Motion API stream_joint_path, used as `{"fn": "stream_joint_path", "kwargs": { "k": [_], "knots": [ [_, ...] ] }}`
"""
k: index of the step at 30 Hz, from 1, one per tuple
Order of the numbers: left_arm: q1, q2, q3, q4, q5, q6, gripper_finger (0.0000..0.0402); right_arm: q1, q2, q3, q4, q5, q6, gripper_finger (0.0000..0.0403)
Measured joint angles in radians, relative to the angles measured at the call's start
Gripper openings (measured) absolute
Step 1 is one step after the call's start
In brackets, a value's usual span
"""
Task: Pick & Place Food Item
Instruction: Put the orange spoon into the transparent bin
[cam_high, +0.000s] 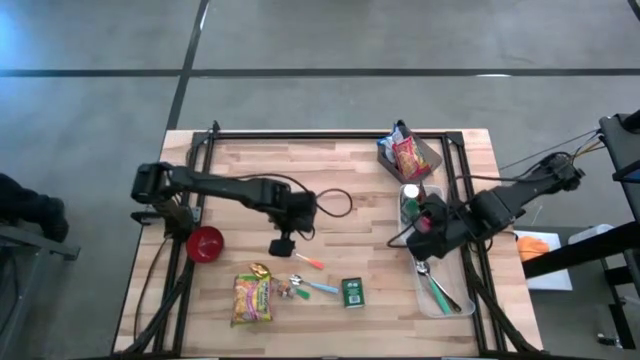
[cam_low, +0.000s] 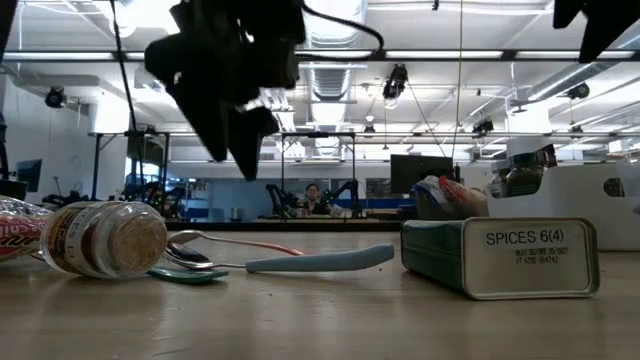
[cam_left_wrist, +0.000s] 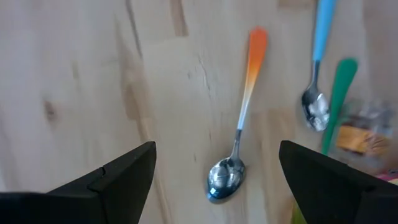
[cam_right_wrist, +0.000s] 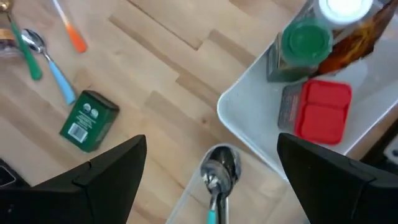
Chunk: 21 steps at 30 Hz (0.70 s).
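I could grab the wrong thing. My left pincer (cam_high: 281, 246) hangs over the wood with its fingers spread wide and nothing in them. Right under it lies the orange spoon (cam_left_wrist: 244, 118). A blue spoon (cam_left_wrist: 316, 68) and a green spoon (cam_left_wrist: 339, 87) lie just beside that. Spoons are not food. If I drop straight down, I may pinch a spoon or push it into the others.

The food I think I should get is the noodle packet (cam_high: 252, 298). It lies near the front edge of the table (cam_high: 330, 170), past the spoons. A small jar (cam_low: 100, 238) lies on its side, touching or almost touching the packet. I cannot tell which. If I bump the jar, it may roll. The packet is flat and crinkly, so my fingers might slip off it.

My left arm reaches in from the left, long and low, wrist bent down, close to the red bowl (cam_high: 205, 243).

My right pincer (cam_high: 428, 222) waits over the clear tray (cam_high: 440, 300) on the right side. It is wide apart too, and holds nothing. A green tin (cam_high: 352, 291) lies between the spoons and the tray.
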Motion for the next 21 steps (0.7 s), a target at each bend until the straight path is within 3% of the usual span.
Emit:
{"fn": "stream_joint_path", "kwargs": {
  "k": [9,21],
  "knots": [
    [-0.049,0.060,-0.052,0.070,-0.025,0.073,0.0342,0.118,0.000,-0.017,-0.001,0.000,0.161,0.0359],
    [-0.142,0.057,-0.208,0.247,-0.184,0.042,0.0329,0.155,0.000,-0.018,-0.007,0.019,0.200,0.0359]
  ]
}}
